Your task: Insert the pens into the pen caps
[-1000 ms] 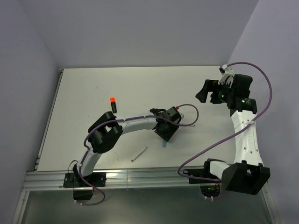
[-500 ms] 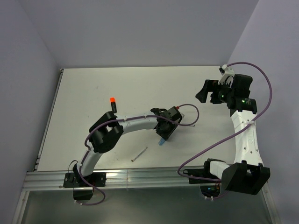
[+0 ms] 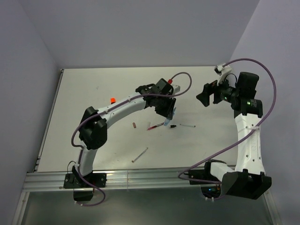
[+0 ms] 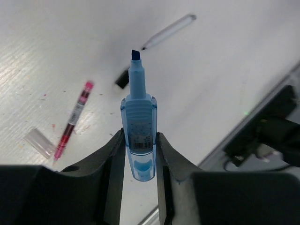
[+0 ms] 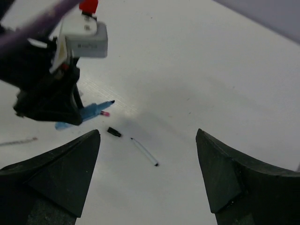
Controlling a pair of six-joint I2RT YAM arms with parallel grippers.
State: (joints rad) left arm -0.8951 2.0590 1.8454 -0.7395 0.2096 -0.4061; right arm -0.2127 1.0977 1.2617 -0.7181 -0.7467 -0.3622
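The light-blue marker (image 4: 138, 117) looks glossy translucent plastic, the table (image 4: 225, 61) matt white.

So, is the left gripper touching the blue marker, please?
Touching: the left wrist view shows the left gripper clamping the blue marker on both sides.

Bright, even light; light-blue marker (image 4: 138, 136) sharp, right wrist view blurred.
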